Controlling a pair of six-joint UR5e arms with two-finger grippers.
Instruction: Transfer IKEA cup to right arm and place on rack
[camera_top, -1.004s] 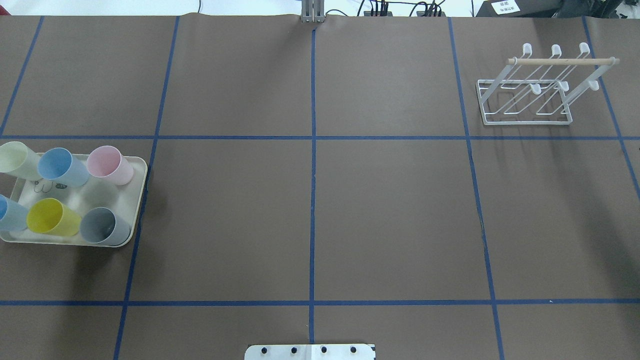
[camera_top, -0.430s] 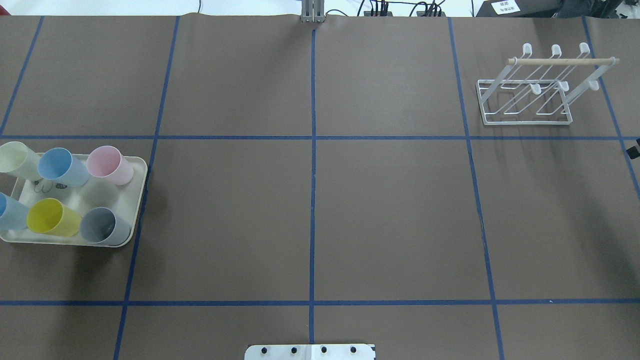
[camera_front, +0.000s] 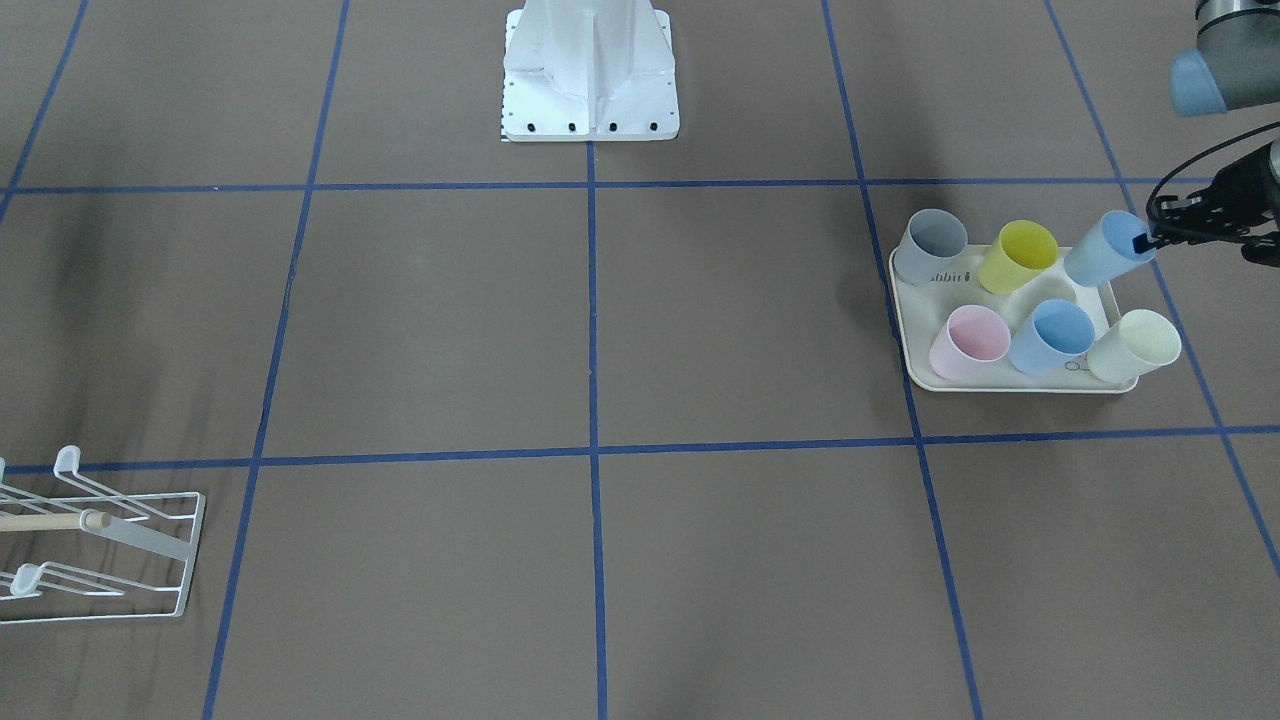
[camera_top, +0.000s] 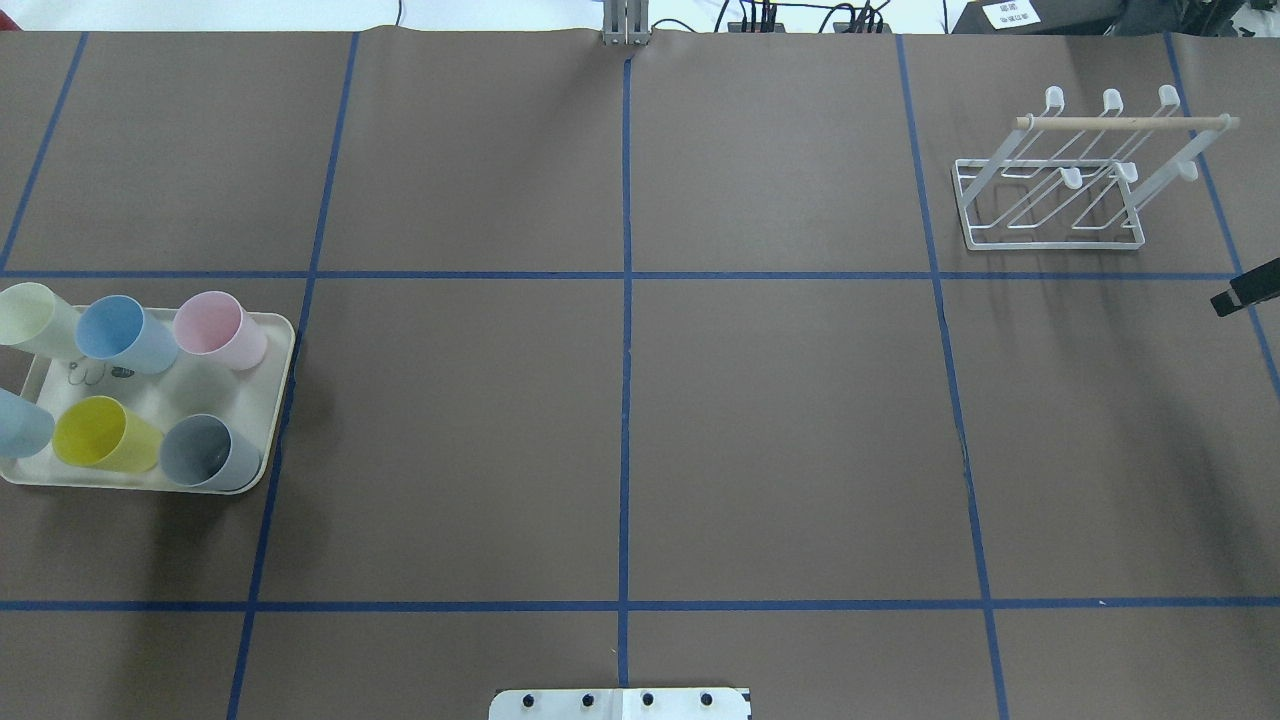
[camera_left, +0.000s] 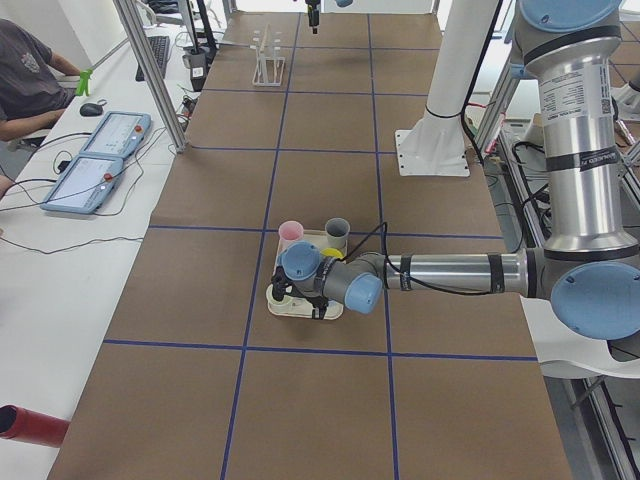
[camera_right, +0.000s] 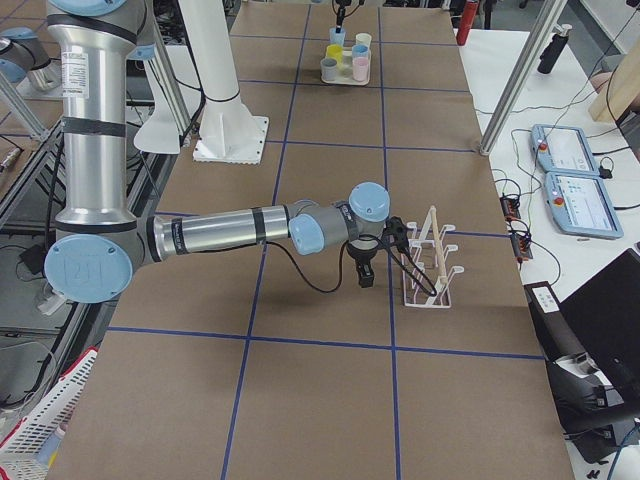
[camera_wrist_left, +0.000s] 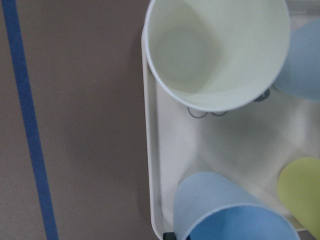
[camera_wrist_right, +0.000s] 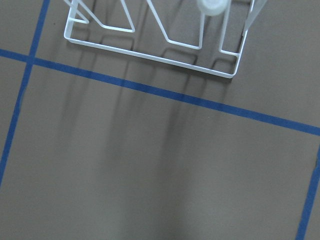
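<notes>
risk: the tilted blue cup (camera_front: 1100, 255) slips from a thin rim grip, or knocks the yellow cup (camera_front: 1018, 255) just beside it on the tray (camera_front: 1010, 384). left gripper (camera_front: 1148, 241) jaws appear clamped on the blue cup's rim. right gripper (camera_right: 366, 278) hangs empty beside the rack (camera_top: 1050, 235); its jaws are open.

Blue cup (camera_front: 1100, 258), pink cup (camera_top: 215, 325), yellow cup (camera_top: 100, 432) — cream tray (camera_top: 172, 400) — white rack (camera_top: 1070, 178).

Left gripper (camera_front: 1143, 241) apparently pinched closed, forearm level; right gripper (camera_right: 365, 280) points down.
</notes>
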